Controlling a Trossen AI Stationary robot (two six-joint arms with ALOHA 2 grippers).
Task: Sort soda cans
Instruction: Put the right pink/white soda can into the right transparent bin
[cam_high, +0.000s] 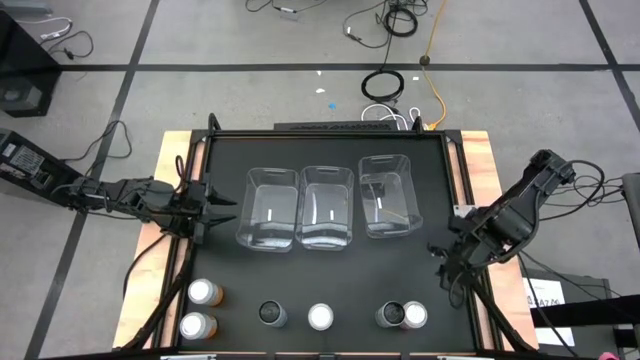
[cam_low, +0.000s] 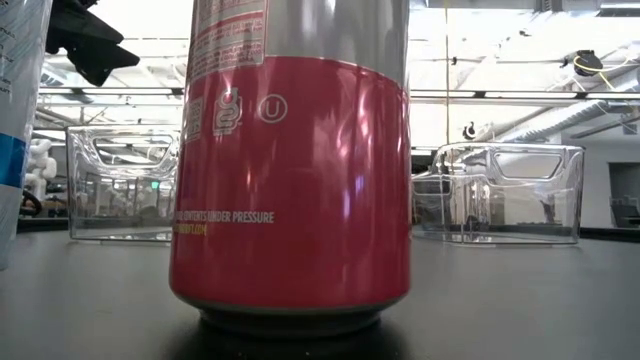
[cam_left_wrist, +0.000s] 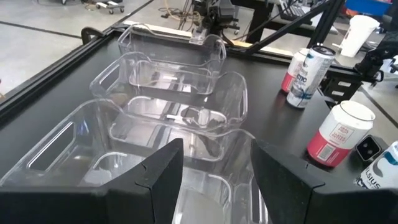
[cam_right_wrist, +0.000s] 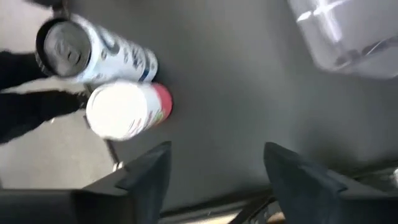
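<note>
Six soda cans stand upright along the table's near edge in the high view. Two are orange (cam_high: 205, 292) (cam_high: 197, 325). A dark-topped can (cam_high: 270, 313) and a pale-topped pink can (cam_high: 320, 317) stand in the middle. Another dark-topped can (cam_high: 390, 315) touches a pink can (cam_high: 414, 315) on the right. My left gripper (cam_high: 215, 210) is open at the left bin's side, level, with the bins ahead of its fingers (cam_left_wrist: 214, 180). My right gripper (cam_high: 445, 265) is open above the table's right side. It looks down at the right-hand pink can (cam_right_wrist: 124, 112) and its white-and-blue neighbour (cam_right_wrist: 93, 53).
Three clear plastic bins (cam_high: 268, 208) (cam_high: 326, 205) (cam_high: 388, 195) stand side by side mid-table, all holding nothing. The low view is filled by the middle pink can (cam_low: 290, 160), with bins (cam_low: 500, 190) behind it. Bare black table (cam_high: 330, 270) lies between bins and cans. Cables lie on the floor beyond.
</note>
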